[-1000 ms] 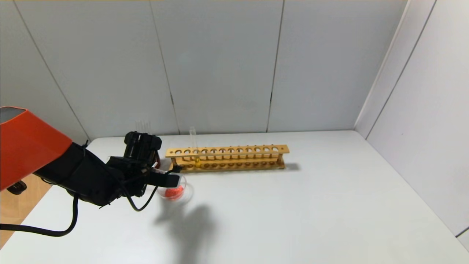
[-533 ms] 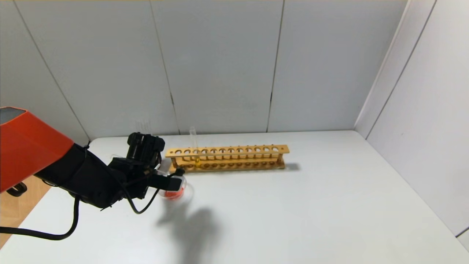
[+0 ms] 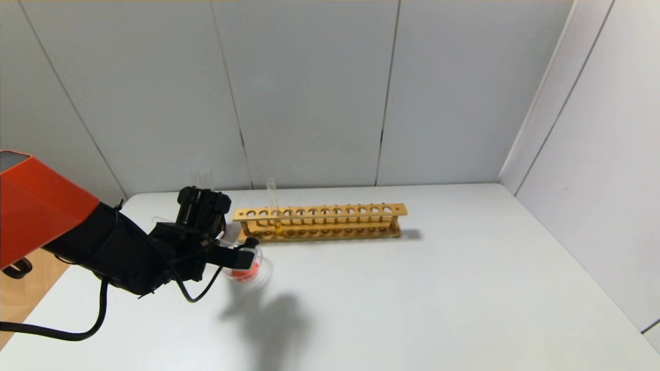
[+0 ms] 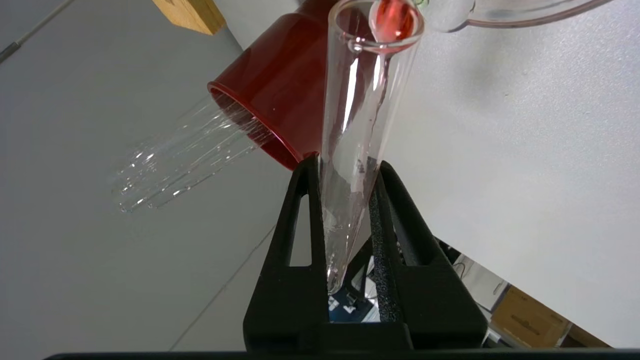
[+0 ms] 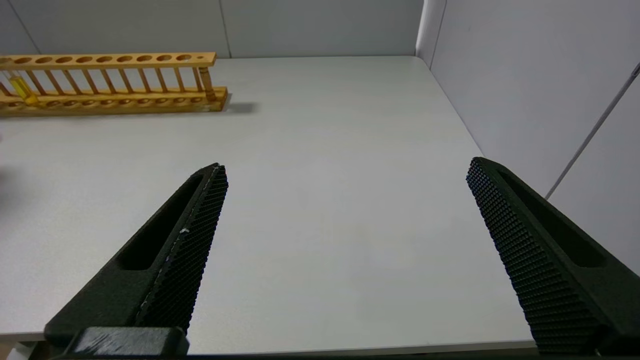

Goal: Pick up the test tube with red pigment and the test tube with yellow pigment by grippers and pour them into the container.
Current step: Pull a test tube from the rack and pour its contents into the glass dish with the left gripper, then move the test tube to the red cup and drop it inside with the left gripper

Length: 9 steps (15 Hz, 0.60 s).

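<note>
My right hand (image 5: 345, 210) hangs nearest to me over the bare white counter (image 3: 438, 288), its fingers spread wide apart and holding nothing. Farther out on my left, my left hand (image 4: 345, 200) is clamped tight on the test tube with red pigment (image 4: 357, 140), tipped so its open mouth reaches over the container (image 3: 246, 265); the glass is nearly drained (only a red drop clings at the lip), and red pigment lies in that small clear dish. Just beyond the tube stands a dark red cup (image 4: 280, 100) with clear tubes poking out of it. Farther back, the test tube with yellow pigment (image 3: 274, 208) stands upright near the left end of the wooden rack (image 3: 319, 221). I can read no writing on anything.
</note>
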### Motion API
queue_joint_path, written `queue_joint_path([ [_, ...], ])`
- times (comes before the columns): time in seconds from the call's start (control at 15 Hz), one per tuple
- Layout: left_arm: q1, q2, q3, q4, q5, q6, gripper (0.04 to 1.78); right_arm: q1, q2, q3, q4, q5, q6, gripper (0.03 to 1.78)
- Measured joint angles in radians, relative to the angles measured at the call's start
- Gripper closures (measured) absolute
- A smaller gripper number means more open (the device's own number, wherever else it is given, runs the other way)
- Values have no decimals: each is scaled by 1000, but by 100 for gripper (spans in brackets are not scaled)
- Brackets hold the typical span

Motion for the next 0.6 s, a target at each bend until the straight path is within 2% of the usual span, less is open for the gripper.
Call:
queue_joint_path([
  [0.13, 2, -23, 20, -34, -11, -34, 151, 0, 0, 0, 0, 0, 0, 6],
  [0.27, 5, -71, 58, -80, -21, -151, 151, 0, 0, 0, 0, 0, 0, 6],
  [0.47, 22, -197, 101, -103, -38, -429, 151, 0, 0, 0, 0, 0, 0, 6],
  [0.6, 33, -281, 106, -107, -42, -664, 151, 0, 0, 0, 0, 0, 0, 6],
])
